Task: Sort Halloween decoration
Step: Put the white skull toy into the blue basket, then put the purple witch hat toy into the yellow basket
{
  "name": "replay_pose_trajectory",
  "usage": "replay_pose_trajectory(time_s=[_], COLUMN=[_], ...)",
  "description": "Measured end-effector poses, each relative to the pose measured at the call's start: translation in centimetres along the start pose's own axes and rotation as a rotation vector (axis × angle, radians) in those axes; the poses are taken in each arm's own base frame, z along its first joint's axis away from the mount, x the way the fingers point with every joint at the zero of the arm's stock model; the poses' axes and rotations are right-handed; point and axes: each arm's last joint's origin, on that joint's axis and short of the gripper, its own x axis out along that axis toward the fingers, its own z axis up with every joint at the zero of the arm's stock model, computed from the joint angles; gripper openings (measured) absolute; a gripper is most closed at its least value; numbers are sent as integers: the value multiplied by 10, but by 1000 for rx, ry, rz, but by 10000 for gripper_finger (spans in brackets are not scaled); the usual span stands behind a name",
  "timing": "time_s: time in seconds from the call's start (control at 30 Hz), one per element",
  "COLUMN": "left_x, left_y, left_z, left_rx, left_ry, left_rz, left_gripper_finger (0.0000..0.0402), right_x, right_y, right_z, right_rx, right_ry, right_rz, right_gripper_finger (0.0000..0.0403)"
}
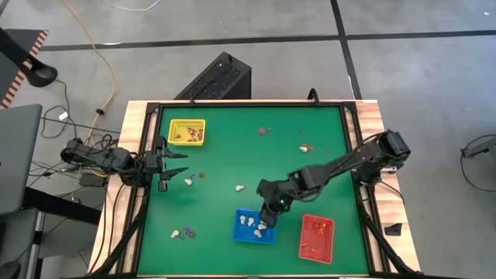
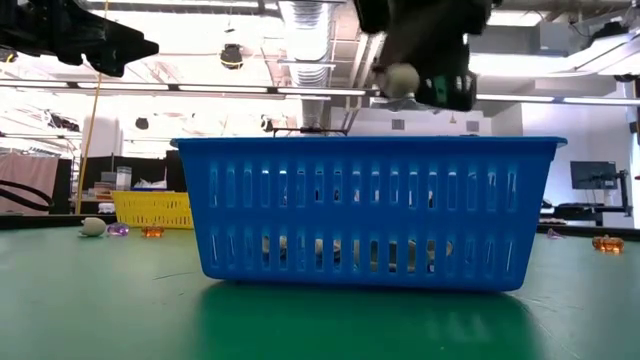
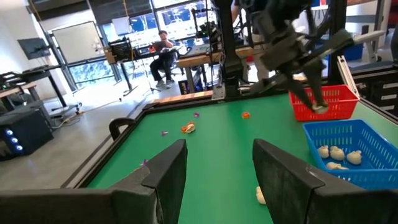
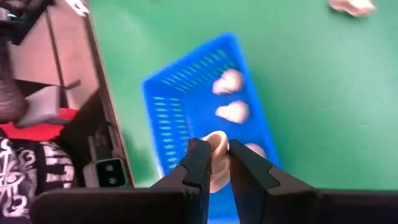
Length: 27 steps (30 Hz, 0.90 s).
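My right gripper (image 4: 214,163) hangs over the blue tray (image 1: 254,226) near the table's front edge, shut on a whitish-cream trinket (image 4: 216,154). In the low view the trinket (image 2: 400,80) shows above the tray's rim (image 2: 365,145). Several more whitish trinkets (image 4: 231,111) lie on the blue tray's floor. My left gripper (image 1: 174,159) waits open at the table's left edge, level, with nothing between its fingers (image 3: 165,174). Loose trinkets (image 1: 188,181) lie scattered on the green mat. My right gripper pinches the whitish trinket's two sides (image 4: 219,149) between its two fingers (image 4: 198,163). The fingers slant down from the table's far right. The trinket is lifted clear, above the blue tray's inside.
A yellow tray (image 1: 187,132) with dark and orange pieces stands at the far left, a red tray (image 1: 317,237) at the near right beside the blue one. More loose trinkets lie near the far edge (image 1: 266,131), the far right (image 1: 306,146), mid-table (image 1: 239,187) and near left (image 1: 180,232).
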Motion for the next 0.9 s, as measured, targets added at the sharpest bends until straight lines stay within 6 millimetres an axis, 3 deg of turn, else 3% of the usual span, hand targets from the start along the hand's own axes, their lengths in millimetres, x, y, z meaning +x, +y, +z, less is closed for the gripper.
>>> replay_pose_trajectory(time_s=[0.1,0.3,0.43,0.7,0.9], left_x=[0,1,1,2,7], left_y=[0,-1,-2,-4,-15], left_z=[0,-2,-3,-8,-11], left_rx=[0,-3,-9,-74,-357], left_ry=[0,18,32,81,146], left_rz=[-6,-25,-35,-59,-245], left_gripper_finger=[173,173,173,173,173], right_x=[9,31,32,22,19], right_y=[12,11,8,13,22], right_z=[-4,-17,-18,-13,-21], right_rx=[-30,-47,-90,-356,-641], right_ry=[-50,2,3,-93,-197], right_rz=[43,10,-19,-50,-196], right_gripper_finger=[82,113,144,190,189])
